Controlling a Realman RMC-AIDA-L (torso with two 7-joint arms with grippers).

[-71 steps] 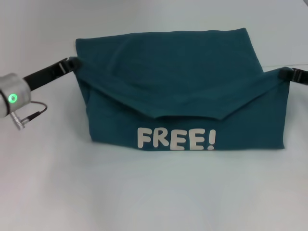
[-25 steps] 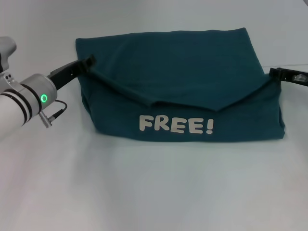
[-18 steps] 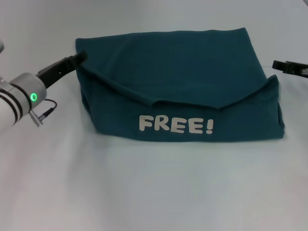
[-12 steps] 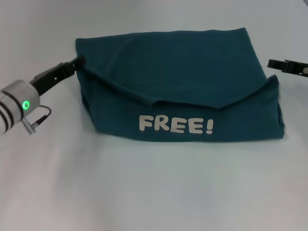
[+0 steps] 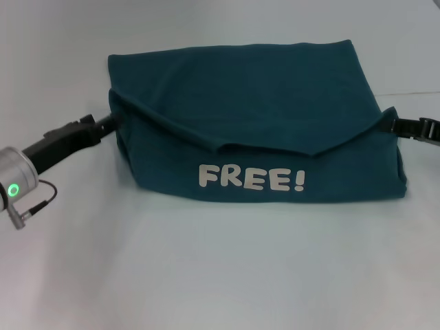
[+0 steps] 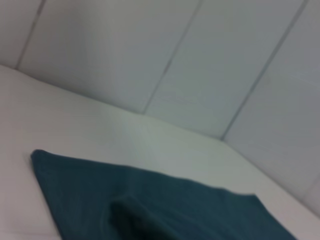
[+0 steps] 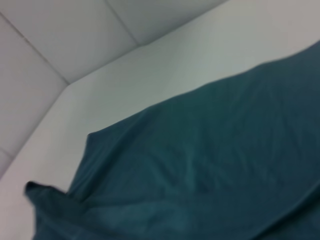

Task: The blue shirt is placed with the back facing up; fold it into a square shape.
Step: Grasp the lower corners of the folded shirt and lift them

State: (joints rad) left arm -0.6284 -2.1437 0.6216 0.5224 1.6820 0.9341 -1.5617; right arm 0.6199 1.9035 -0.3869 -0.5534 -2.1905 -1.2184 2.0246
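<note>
Now, left gripper (image 5: 110, 122): well above the table at the left side of the blue shirt (image 5: 254, 103), its dark tip against the fabric where the folded-over flap meets the shirt's left edge. Whether the tip is apart or together cannot be told; the end is lost against the cloth.
Left arm: a black link runs back and toward the robot from that tip to a silver wrist cuff with a green light (image 5: 13, 189) and a thin cable looping beneath it.
Right gripper (image 5: 393, 126): at the shirt's right edge, level with the raised right corner of the flap, its black tip touching or just beside the fabric. Its state cannot be told either.
Blue shirt: lying on the white worktop (image 5: 220, 275), partly folded into a wide block. The near part is turned up and over, so a shallow V-shaped flap edge crosses the middle, with the low point near the centre.
Lettering (image 5: 251, 179): white "FREE!" on the near face below the flap, reading upright in the head view.
Left wrist view: teal cloth (image 6: 150, 205) on the pale surface, with a panelled wall behind.
Right wrist view: a broad stretch of the same teal cloth (image 7: 200, 165), softly creased.
</note>
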